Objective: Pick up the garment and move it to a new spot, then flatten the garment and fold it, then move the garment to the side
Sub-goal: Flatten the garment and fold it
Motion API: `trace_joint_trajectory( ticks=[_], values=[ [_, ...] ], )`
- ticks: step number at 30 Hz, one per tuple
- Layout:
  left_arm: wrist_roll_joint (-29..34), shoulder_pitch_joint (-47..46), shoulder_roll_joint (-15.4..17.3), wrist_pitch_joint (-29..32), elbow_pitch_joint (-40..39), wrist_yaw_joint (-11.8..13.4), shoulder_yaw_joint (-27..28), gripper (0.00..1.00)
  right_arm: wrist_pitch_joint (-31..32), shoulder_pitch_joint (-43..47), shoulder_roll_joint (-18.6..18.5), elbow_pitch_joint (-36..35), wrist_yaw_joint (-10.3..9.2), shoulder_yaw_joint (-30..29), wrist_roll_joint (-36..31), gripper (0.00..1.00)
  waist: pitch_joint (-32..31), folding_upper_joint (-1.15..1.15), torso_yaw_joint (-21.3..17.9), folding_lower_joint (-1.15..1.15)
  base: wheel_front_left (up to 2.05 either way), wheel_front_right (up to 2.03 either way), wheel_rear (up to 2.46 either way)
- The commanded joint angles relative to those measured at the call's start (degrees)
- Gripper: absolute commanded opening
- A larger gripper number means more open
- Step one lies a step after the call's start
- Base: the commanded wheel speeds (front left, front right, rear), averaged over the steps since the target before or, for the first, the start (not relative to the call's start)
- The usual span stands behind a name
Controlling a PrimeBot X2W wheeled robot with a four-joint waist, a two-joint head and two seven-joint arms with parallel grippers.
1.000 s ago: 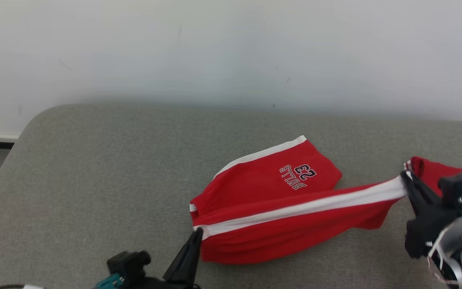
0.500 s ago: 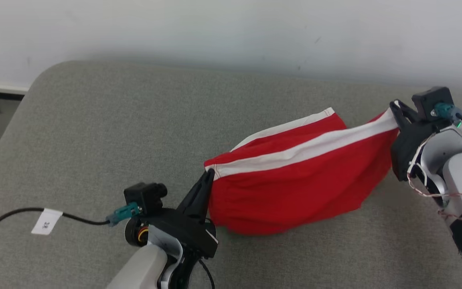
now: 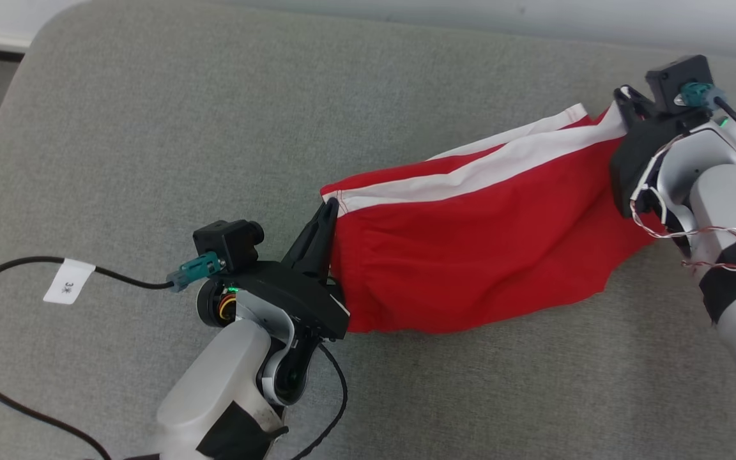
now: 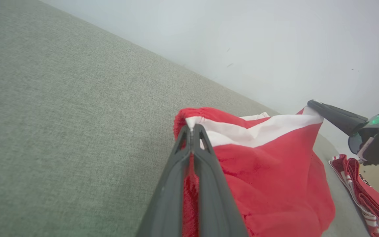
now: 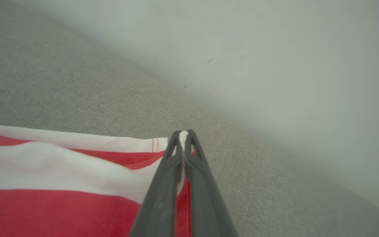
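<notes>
Red soft-cloth garment with a broad white stripe (image 3: pixel 470 268) hangs slack between both arms over the grey woven upholstered surface (image 3: pixel 151 128); its lower folds sag to that surface (actual contact cannot be confirmed). The left gripper (image 3: pixel 328 209) is clamped on the gathered corner where the white stripe ends; the right gripper (image 3: pixel 625 99) is clamped on the opposite end of the same stripe; both pairs of jaws are pressed together with only cloth between them. Handling, as judged: light, soft and wholly limp; it will drape and bunch wherever unsupported; the stitched stripe edge looks the firmest hold, and the 2 pinch points at its ends suit stretching it flat; so thin a bite may slip under a hard pull. Not determinable: the garment's underside and any print; how many layers each gripper has pinched; the portion behind the right forearm; a further red-and-white cloth bundle (image 4: pixel 360 187) in the left wrist view, cut off at the frame edge, identity unclear.
</notes>
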Motion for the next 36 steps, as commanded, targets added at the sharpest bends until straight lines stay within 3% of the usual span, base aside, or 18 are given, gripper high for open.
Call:
trace_joint_trajectory(
  ticks=[1, 11, 12, 13, 14, 22, 30, 36],
  values=[
    [-0.54, -1.34, -0.28, -0.86, 1.16, -0.21, -0.26, 0.00, -0.91, -1.68, 0.66, 1.83, -0.18, 0.92, 0.33, 0.00, 2.24, -0.01, 1.61, -0.02, 0.00, 0.00, 0.00],
    [-3.38, -3.25, -0.47, -2.54, 3.95, 0.48, -1.89, 0.02, -4.65, -6.36, 1.93, 8.56, -0.18, 3.66, 1.14, 0.00, 2.50, -0.01, 2.85, -0.02, 0.00, 0.00, 0.00],
    [-3.70, -3.32, -0.48, -2.70, 4.12, 0.50, -2.18, 0.27, -5.33, -6.82, 2.03, 9.20, -0.18, 3.76, 1.13, 0.00, 2.40, -0.01, 2.97, -0.02, 0.00, 0.00, 0.00],
    [-4.13, -3.48, -0.48, -2.88, 4.19, 0.52, -2.40, 0.96, -6.02, -7.25, 2.14, 9.68, -0.18, 3.83, 1.20, 0.35, 2.33, -0.01, 3.04, -0.02, 0.00, 0.00, 0.00],
    [-4.73, -3.66, -0.47, -2.99, 4.18, 0.51, -2.59, 1.00, -6.59, -7.54, 2.30, 10.36, -0.18, 3.75, 1.47, 1.00, 2.25, -0.01, 3.12, -0.02, 0.00, 0.00, 0.00],
    [-4.63, -3.65, -0.33, -3.48, 3.21, 0.41, -2.16, 1.00, -10.78, -7.68, 3.00, 13.49, -0.18, 4.52, 3.82, 1.00, 0.03, -0.01, 3.19, -0.02, 0.00, 0.00, 0.00],
    [16.34, 9.86, 4.59, -3.45, -17.35, 1.21, 10.29, 1.00, -9.18, -3.65, 2.62, 16.59, -0.18, 1.46, 10.10, 1.00, -5.89, -0.01, 2.28, -0.02, 0.00, 0.00, 0.00],
    [25.81, 24.48, 5.43, -3.45, -29.73, 2.47, 15.38, 1.00, -9.87, 2.79, 1.64, 17.25, -0.17, -0.54, 13.75, 1.00, -10.22, -0.01, 2.48, -0.02, 0.00, 0.00, 0.00]
  ],
)
